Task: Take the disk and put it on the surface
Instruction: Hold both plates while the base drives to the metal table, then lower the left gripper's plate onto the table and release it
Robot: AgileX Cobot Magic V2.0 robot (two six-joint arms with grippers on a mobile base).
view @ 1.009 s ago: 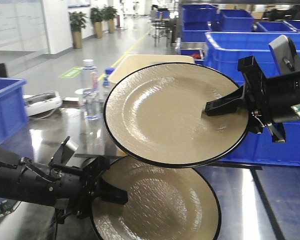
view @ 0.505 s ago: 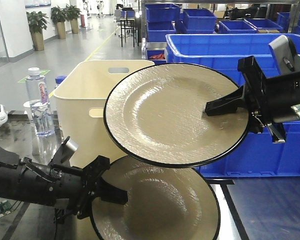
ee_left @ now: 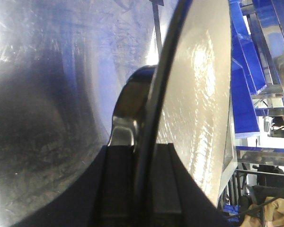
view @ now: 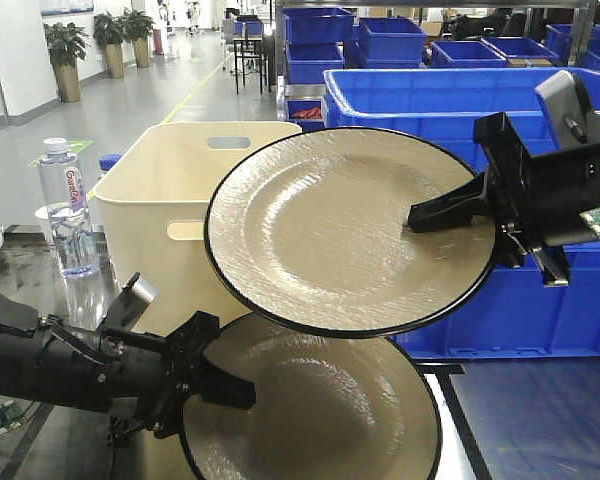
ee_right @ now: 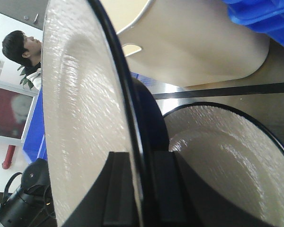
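We pinch the lower disk in the left claw, the upper disk in the right claw; overlapping, they could collide nearing the bench.

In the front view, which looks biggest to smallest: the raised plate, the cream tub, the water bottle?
1. raised plate
2. cream tub, partly hidden behind it and farther back, so unsure
3. water bottle

- A cream plastic tub with handle cut-outs stands at the back.
- Big blue crates – stacked on shelves behind and to the right.
- A clear water bottle stands upright left of the tub.
- Potted plants line the far hallway.
- A dark-haired person – seen in the right wrist view.
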